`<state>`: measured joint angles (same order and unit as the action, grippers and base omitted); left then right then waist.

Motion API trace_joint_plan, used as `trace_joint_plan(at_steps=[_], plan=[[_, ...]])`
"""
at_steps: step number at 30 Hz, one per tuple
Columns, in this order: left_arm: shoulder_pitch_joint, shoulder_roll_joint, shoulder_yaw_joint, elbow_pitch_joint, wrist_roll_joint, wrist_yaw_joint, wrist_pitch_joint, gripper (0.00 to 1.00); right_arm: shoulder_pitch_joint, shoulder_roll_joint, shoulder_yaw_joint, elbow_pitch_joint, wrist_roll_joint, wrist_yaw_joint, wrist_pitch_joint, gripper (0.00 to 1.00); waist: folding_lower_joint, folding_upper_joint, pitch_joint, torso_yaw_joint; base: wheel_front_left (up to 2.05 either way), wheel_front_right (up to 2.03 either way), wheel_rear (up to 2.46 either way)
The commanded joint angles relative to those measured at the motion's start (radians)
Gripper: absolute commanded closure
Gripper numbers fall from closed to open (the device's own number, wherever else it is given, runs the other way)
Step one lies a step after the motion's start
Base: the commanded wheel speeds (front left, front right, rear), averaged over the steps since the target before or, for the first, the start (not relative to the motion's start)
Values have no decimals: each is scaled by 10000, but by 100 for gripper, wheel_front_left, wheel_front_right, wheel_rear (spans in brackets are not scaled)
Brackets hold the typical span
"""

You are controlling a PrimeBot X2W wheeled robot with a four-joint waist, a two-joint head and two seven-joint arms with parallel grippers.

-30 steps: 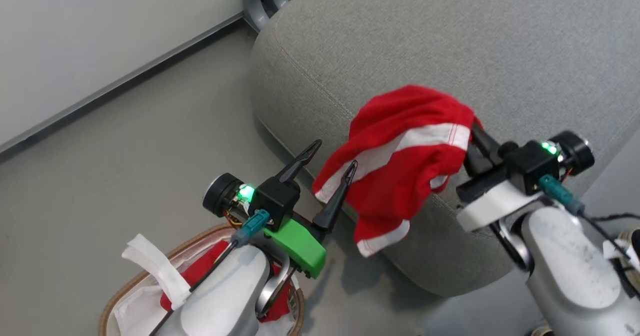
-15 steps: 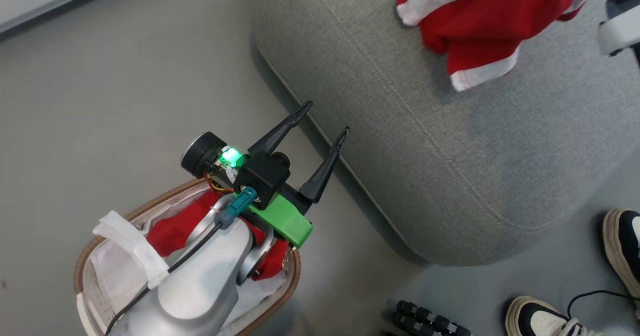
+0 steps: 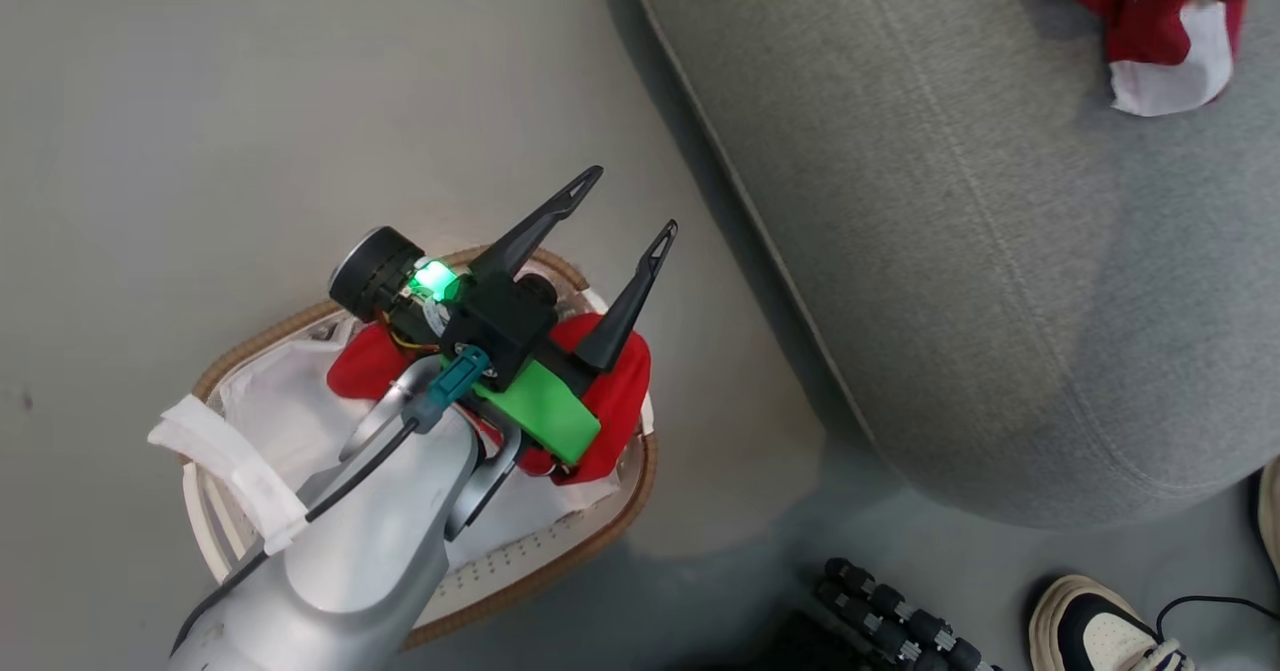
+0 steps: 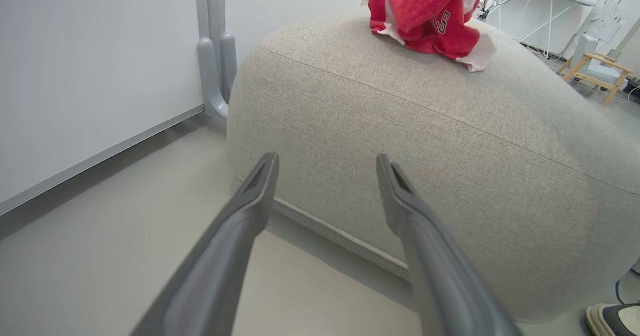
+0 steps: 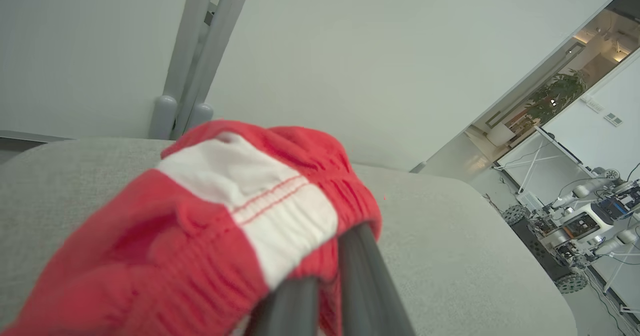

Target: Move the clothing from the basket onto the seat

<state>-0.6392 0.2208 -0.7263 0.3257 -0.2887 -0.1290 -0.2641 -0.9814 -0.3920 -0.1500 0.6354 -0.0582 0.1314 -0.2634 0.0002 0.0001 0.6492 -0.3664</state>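
Jaws: left gripper (image 3: 628,201) spread wide, empty, over basket (image 3: 600,541) of red clothing (image 3: 612,401) | right gripper (image 5: 325,286) clamped on red-white garment (image 5: 225,201) over seat (image 3: 1000,251)

Lighting is bright, even and diffuse, from above. The seat (image 3: 950,251) casts a soft dark band on the floor (image 3: 250,101) along its edge. A green lamp (image 3: 433,276) glows sharply.

Left wrist view: the left gripper (image 4: 326,161) softens toward the bottom edge, and the seat outline bulges.

Right wrist view: the clothing (image 5: 200,216) is close and blurred, and the doorway (image 5: 595,45) is well exposed.
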Motion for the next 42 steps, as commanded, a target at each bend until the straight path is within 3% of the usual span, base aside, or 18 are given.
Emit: trace_joint_plan(at_steps=[1, 7, 8, 9, 10, 16, 24, 31, 42], plan=[[-162, 100, 57, -3, 69, -31, -4, 0, 296, 142, -230, 132, -156, -14, -17, 100, -2, -1, 464, 408, 0, 0, 0], [114, 118, 344, 149, 55, -31, -4, 0, 1337, 719, -1651, 654, -675, -14, -17, 100, -2, -1, 318, 469, 0, 0, 0], [177, 108, 403, 166, 43, -31, -4, 0, 1552, 766, -1984, 706, -725, -14, -19, 68, -2, -1, 239, 472, 0, 0, 0], [223, 96, 455, 183, 44, -31, -4, 0, 1716, 811, -2201, 749, -768, -14, -17, 53, -2, -1, 156, 473, 0, 0, 0], [308, 65, 548, 221, 30, -31, -4, 0, 1953, 886, -2434, 787, -818, -14, -17, 0, -2, -1, 34, 478, 0, 0, 0], [750, -160, 1021, 405, 47, -31, -4, 0, 3358, 1182, -3288, 544, -802, -14, -17, 0, -2, -1, -732, 559, 0, 0, 0], [1573, -474, 1829, 633, 141, -31, -4, 0, 4958, 1700, -3500, -85, -730, -14, -19, 0, -2, -1, -1872, 774, 0, 0, 0], [2136, -594, 2254, 635, 250, -31, -4, 0, 5472, 1957, -3819, -330, -1029, -14, -19, 0, -2, -1, -2352, 1033, 0, 0, 0], [3045, -1075, 3309, 700, 336, -31, -4, 0, 6545, 2336, -2321, -705, -460, -14, -19, 0, -2, -1, -3611, 1578, 0, 0, 0]])
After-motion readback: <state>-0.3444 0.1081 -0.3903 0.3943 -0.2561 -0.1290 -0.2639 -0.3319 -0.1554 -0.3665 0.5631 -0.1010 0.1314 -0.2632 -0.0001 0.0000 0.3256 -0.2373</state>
